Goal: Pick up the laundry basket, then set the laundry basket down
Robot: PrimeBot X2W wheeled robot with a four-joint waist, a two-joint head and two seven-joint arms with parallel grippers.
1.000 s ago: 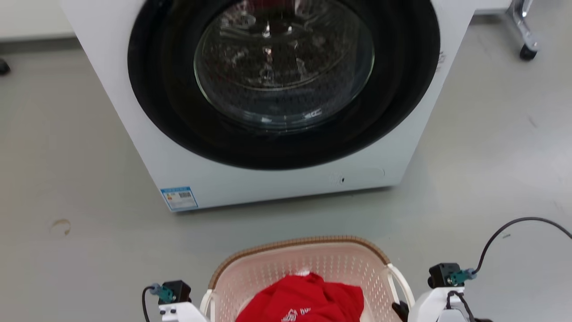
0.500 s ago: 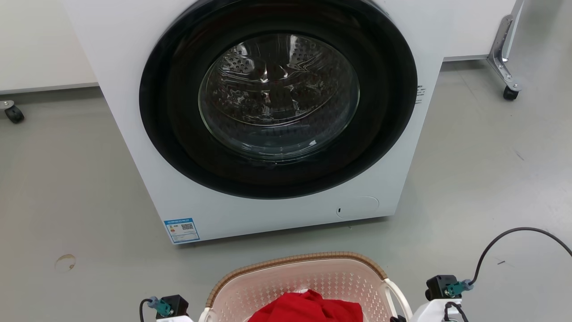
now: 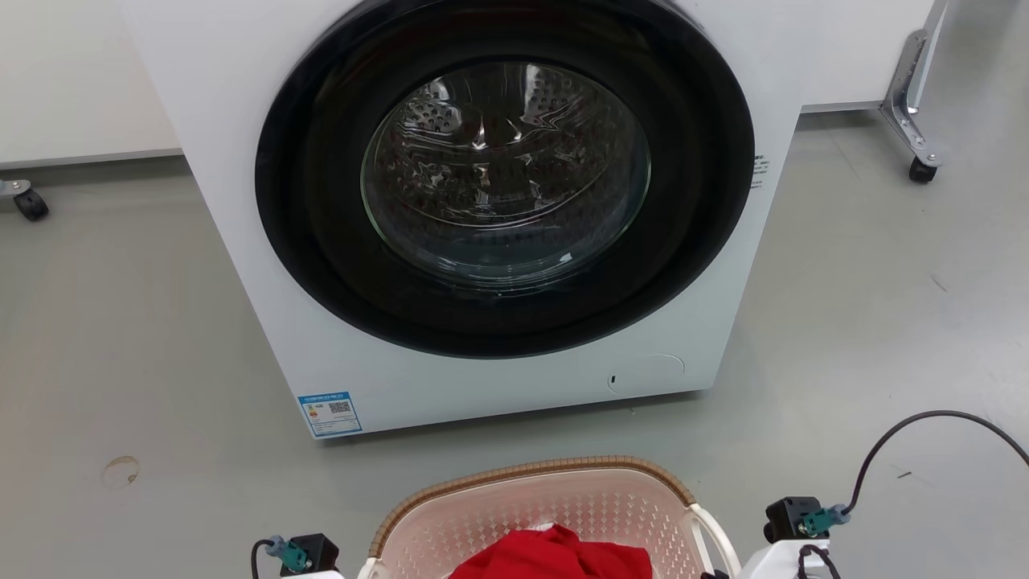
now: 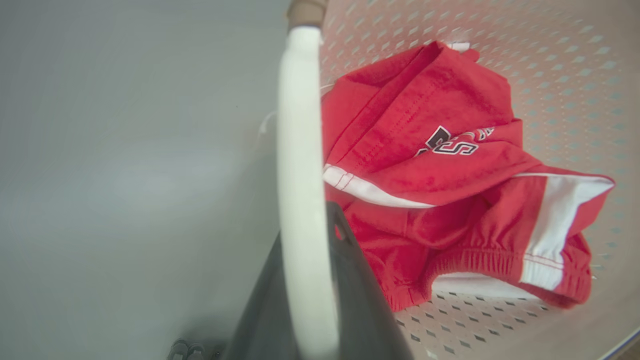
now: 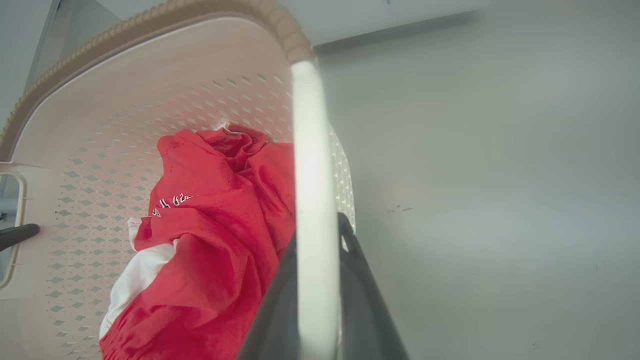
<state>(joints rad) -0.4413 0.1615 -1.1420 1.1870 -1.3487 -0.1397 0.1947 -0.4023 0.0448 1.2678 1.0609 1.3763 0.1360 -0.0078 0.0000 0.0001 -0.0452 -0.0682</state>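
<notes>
We see the laundry basket [image 3: 532, 467] at the bottom middle of the head view, on the near side of a white front-loading washer [image 3: 321, 338] and apart from it, with a strip of grey floor [image 3: 120, 322] between them. It is pale pinkish-cream plastic with rounded corners, its walls pierced by rows of small diamond-shaped holes, and a brown woven-look band runs round the rim. A white loop handle [image 3: 718, 531] curves off its right side. Inside lies a crumpled red garment [image 4: 440, 150] with white stripes, an elastic hem and dark-edged lettering.

In the left wrist view the left tool [image 4: 307, 235] has its two dark fingers closed narrowly on the white handle [image 4: 300, 150] of that side, one finger on each face of the bar. In the right wrist view the right tool [image 5: 315, 235] clamps the other handle [image 5: 310, 175] in the same way.

The head view cuts off the basket's near half and both tools' fingers. The handles are blurred in the wrist views, and the lettering on the garment is too folded to read. We cannot tell whether the basket's base touches the floor.
</notes>
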